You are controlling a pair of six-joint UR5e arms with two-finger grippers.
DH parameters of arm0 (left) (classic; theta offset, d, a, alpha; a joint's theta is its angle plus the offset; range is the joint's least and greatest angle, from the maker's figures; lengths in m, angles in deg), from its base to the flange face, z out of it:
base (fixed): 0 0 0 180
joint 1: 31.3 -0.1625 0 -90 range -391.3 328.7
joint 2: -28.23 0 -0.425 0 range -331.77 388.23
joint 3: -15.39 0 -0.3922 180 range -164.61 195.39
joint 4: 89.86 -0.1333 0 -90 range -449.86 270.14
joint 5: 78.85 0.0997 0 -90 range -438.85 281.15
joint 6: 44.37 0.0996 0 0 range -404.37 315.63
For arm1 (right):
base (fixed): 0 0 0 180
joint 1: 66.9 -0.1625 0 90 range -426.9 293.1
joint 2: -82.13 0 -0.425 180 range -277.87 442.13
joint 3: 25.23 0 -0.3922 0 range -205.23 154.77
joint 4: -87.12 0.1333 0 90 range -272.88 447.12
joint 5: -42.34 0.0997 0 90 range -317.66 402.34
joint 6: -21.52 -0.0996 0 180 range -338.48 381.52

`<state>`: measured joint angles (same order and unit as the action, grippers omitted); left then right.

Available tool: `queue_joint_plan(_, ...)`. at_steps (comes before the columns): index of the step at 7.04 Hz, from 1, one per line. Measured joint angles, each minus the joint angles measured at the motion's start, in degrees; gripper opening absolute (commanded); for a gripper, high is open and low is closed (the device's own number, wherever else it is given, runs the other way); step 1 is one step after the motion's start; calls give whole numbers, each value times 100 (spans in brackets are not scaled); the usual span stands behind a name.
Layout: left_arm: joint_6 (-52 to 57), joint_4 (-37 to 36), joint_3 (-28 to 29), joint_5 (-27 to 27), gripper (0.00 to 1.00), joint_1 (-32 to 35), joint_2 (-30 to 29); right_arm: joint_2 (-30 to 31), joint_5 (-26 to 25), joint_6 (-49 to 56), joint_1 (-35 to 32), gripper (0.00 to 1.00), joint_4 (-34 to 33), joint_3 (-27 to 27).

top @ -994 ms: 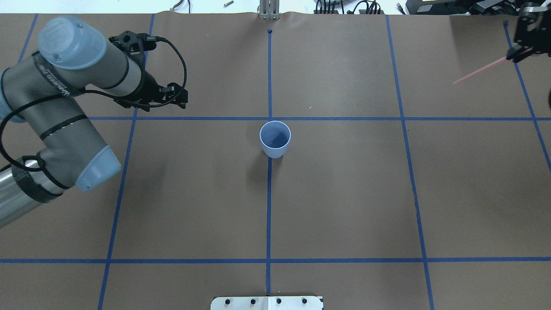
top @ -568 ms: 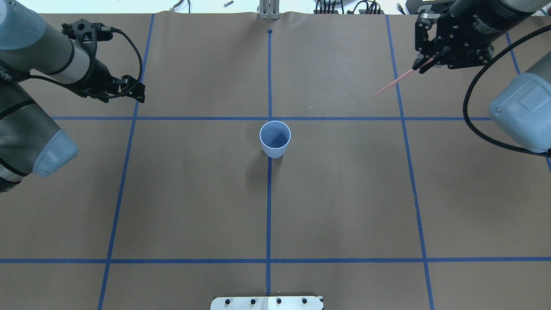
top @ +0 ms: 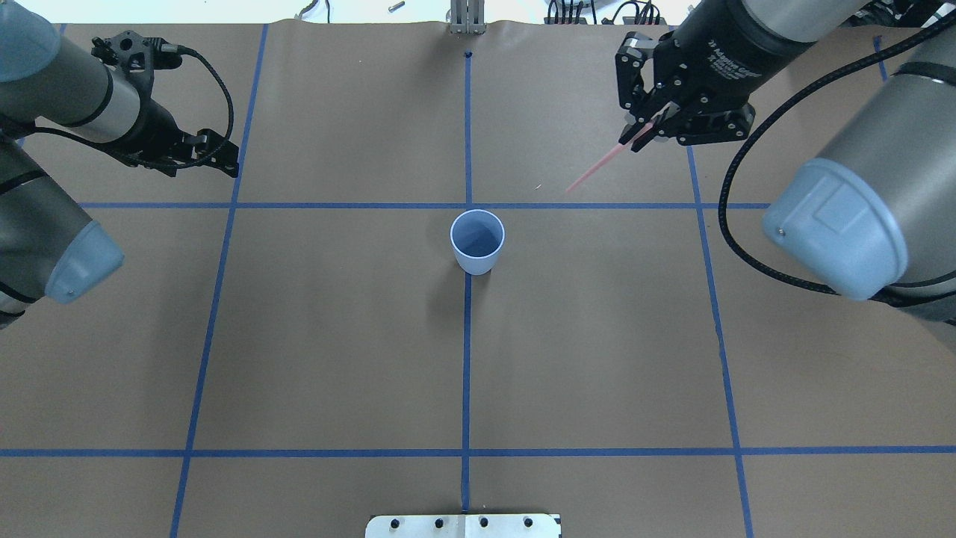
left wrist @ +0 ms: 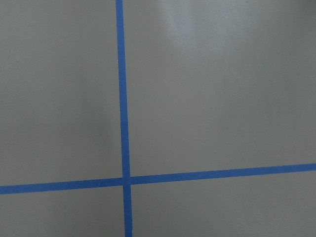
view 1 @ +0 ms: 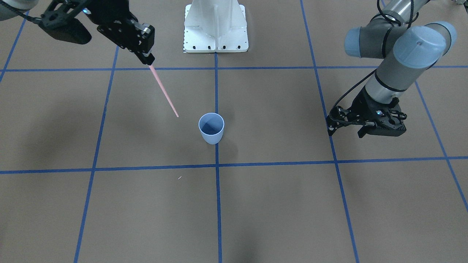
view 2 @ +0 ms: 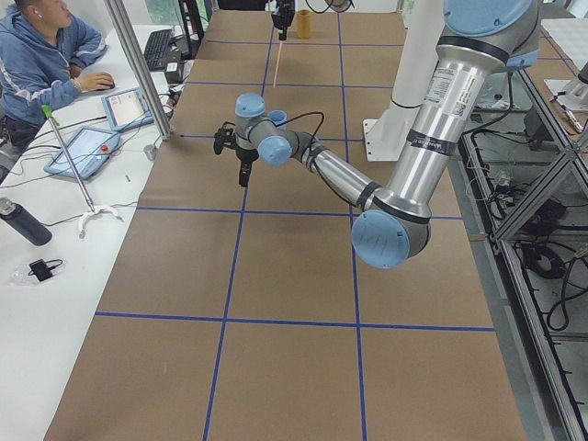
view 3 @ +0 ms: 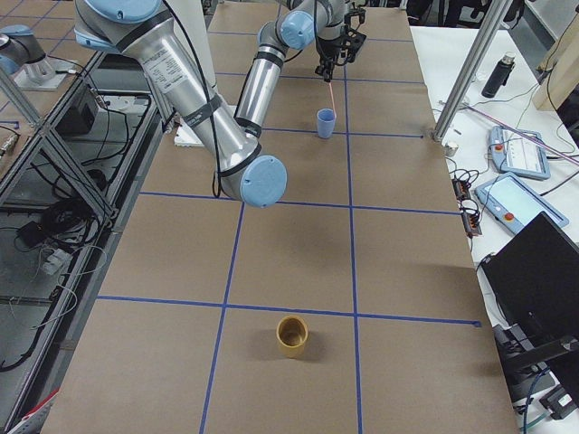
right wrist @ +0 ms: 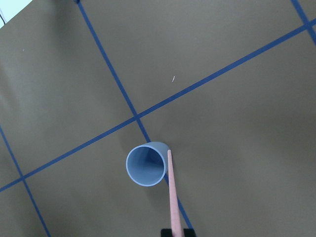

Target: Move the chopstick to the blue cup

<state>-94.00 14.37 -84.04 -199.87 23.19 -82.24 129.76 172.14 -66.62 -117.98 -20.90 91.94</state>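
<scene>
The blue cup (top: 477,243) stands upright at the table's centre, on a blue tape line; it also shows in the front view (view 1: 211,128) and the right wrist view (right wrist: 146,165). My right gripper (top: 644,134) is shut on the thick end of the pale pink chopstick (top: 605,161), held in the air, far and right of the cup. The stick slants down toward the cup (view 1: 163,91). In the right wrist view its tip (right wrist: 170,153) lies at the cup's rim. My left gripper (top: 220,153) is open and empty at the far left.
A tan cup (view 3: 292,335) stands far off at the table's right end. The robot's white base plate (view 1: 215,25) sits at the near edge. A person (view 2: 46,46) sits at a side desk. Blue tape lines grid the brown table.
My right arm has swung left toward the cup, carrying the chopstick. My left arm has drawn back to the left, then nearly stopped.
</scene>
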Motion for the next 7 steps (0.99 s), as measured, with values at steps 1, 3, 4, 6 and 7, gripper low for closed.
queue_joint_plan(1, 23, 33, -3, 0, 98, 1, 73, -112, -6, -311, 151, 0, 461, -336)
queue_joint_plan(3, 54, 74, 5, 6, 98, -17, 155, -323, 56, -598, 288, 0, 813, -779)
queue_joint_plan(4, 57, 78, 9, 10, 98, -21, 160, -333, 130, -638, 327, 0, 843, -847)
queue_joint_plan(6, 59, 80, 11, 12, 98, -25, 158, -317, 166, -625, 374, 0, 868, -1008)
queue_joint_plan(7, 59, 80, 12, 15, 98, -25, 155, -311, 164, -614, 401, 0, 875, -1095)
